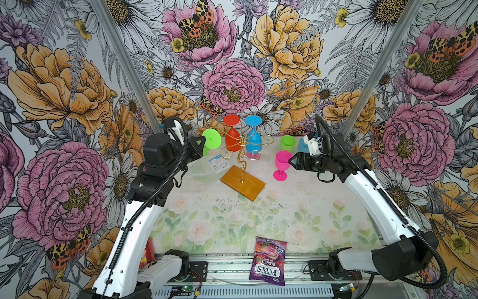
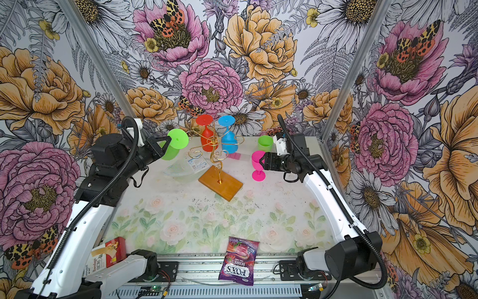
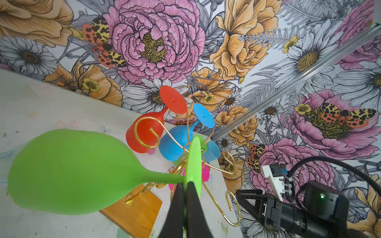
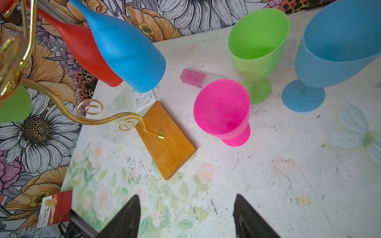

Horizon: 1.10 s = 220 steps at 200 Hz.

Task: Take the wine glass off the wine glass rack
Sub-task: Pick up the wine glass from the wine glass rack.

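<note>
The left end effector (image 3: pixel 185 185) is clamped tight on the rim of the foot disc (image 3: pixel 193 158) of the green wine glass (image 3: pixel 70 171), its two dark fingers pinching the thin edge with no gap left. From that grip the stem slants down and the bowl hangs out to the left and well below the foot, so the glass's long axis is tilted, with the foot toward the rack and the bowl away from it.

The glass sits at the left edge of the wine glass rack (image 1: pixel 240 185), up at the height of the gold scroll arms and clear of the tabletop (image 1: pixel 284 202). Whether the stem is fully out of its curl cannot be told, as gold wire crosses close behind the foot. The rack's hub lies to the right of the grip, so the exit probably runs leftward, along the arm and away from the hub.

A red glass (image 1: pixel 232 141) and a blue glass (image 1: pixel 253 143) hang bowl-down on the far arms. The right end effector (image 4: pixel 186 196) is on the rack's other side, fingers apart and empty, just beside a pink glass (image 4: pixel 221 111) standing upright.
</note>
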{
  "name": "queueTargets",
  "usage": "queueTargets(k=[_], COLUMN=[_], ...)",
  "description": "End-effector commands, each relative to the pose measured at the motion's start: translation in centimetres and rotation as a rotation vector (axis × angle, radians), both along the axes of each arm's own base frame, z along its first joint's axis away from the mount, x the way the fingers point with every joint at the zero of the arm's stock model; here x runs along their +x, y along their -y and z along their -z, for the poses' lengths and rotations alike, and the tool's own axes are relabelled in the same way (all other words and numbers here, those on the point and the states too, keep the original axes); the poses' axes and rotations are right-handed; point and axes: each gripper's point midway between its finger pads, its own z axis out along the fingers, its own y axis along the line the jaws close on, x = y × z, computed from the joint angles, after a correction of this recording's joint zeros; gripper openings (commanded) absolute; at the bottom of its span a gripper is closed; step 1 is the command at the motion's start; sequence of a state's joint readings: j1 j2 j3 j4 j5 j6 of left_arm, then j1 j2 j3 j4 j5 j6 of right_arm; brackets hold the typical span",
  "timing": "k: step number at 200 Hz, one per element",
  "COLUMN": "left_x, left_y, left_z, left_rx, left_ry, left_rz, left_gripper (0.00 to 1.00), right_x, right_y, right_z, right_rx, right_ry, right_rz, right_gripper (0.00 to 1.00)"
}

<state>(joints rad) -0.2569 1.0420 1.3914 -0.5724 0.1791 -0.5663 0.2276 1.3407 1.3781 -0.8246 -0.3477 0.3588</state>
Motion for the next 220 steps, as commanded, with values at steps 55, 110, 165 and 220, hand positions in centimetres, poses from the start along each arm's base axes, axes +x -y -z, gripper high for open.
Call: queueTargets(k=[55,110,165,220], left_x=[-2.2,-5.2,-8.8,-13.2], left_y=[4.3,10.3,18.0,25.3], left_z=[-3.5,-6.5,-5.4,-2.1], left_rx=[0.57,0.821,0.961,0.932], left_ry=[0.257,0.484,0.741,0.979], left_rz=[-0.032,0.053,0.25,0.534], left_gripper=[0.0,0.0,0.0,0.0], right_x=[-0.3,-0.3,-0.5,-0.5], right_y=[-0.1,0.5,2.1,4.3], right_z=[-2.3,-2.3,-2.8,-1.9], right_rx=[0.052,0.062,0.089,0.124], right_ry=[0.059,0.056,0.059,0.021], right_rz=[-0.004,0.014,0.052,0.115], right_gripper=[0.72,0.72,0.72,0.73])
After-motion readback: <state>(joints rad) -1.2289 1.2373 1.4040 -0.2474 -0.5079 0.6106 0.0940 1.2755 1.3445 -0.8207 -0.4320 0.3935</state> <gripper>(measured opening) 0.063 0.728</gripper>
